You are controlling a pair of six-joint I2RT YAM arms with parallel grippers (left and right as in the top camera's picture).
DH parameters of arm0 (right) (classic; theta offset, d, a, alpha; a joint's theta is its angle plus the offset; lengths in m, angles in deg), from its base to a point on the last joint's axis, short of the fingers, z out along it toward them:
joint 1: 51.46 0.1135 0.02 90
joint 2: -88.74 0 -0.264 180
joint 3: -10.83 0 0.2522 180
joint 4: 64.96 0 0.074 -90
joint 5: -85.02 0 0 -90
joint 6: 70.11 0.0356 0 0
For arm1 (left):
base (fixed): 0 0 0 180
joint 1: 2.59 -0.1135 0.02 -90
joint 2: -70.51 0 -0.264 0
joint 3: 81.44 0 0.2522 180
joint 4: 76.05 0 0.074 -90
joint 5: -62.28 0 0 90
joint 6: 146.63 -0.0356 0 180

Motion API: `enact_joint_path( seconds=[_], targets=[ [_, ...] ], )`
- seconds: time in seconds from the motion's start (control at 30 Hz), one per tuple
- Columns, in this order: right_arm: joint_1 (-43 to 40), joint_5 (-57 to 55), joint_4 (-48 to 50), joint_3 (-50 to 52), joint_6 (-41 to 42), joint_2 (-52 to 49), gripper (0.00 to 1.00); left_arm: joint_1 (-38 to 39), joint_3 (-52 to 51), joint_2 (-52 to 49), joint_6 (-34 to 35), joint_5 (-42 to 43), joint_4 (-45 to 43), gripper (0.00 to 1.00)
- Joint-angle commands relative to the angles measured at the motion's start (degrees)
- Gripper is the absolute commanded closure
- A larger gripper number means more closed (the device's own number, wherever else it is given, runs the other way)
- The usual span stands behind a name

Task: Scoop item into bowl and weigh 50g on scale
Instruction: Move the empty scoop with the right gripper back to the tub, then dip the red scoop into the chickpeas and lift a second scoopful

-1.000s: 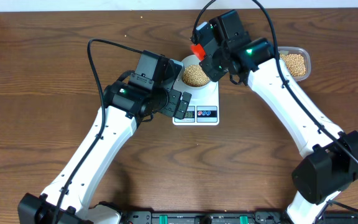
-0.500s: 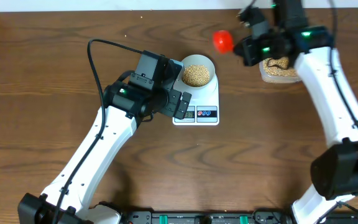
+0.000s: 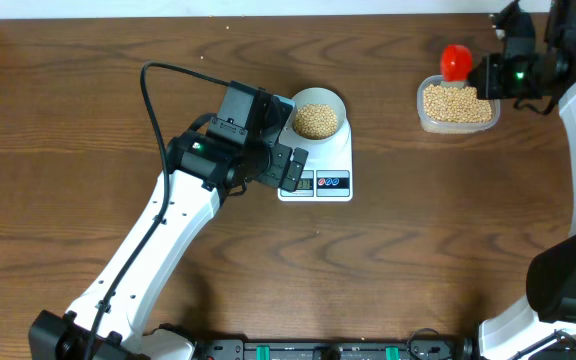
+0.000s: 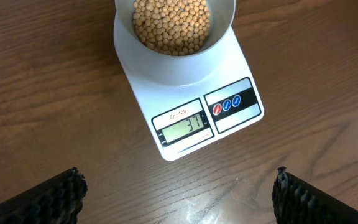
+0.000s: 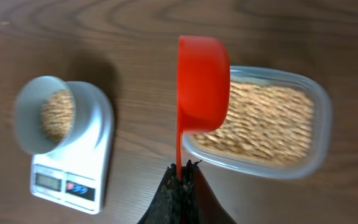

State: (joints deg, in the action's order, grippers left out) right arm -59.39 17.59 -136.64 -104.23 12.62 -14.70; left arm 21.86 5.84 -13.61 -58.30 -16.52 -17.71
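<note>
Only readable stuff is on the scale (image 4: 236, 123), and really only from the left wrist cam. The grey LCD display (image 4: 182, 127) on its front shows "37". Right above the display, on the same white panel, there's a tiny printed label (image 4: 178, 114) that looks like "SF-400". The red and blue round buttons (image 4: 227, 105) beside it have little white marks on them, too small to make out. From overhead the display (image 3: 303, 183) is just a dark speck, and on the right wrist cam it's (image 5: 47, 181) too blurry to read.
</note>
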Motion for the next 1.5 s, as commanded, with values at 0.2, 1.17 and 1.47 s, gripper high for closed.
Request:
enact_joint_path(
  seconds=[0.2, 1.17, 1.47],
  targets=[
    [-2.8, -7.7, 1.5, 2.1, 0.6, 1.1, 0.99, -0.2, -0.5, 0.2, 0.0, -0.8, 0.0, 0.02],
    [-4.0, -13.2, 17.1, 21.4, -0.7, 1.0, 0.99, -0.2, -0.5, 0.2, 0.0, -0.8, 0.0, 0.02],
    [-4.0, -12.7, 17.0, 21.5, -0.7, -0.7, 0.99, -0.2, -0.5, 0.2, 0.0, -0.8, 0.0, 0.02]
  ],
)
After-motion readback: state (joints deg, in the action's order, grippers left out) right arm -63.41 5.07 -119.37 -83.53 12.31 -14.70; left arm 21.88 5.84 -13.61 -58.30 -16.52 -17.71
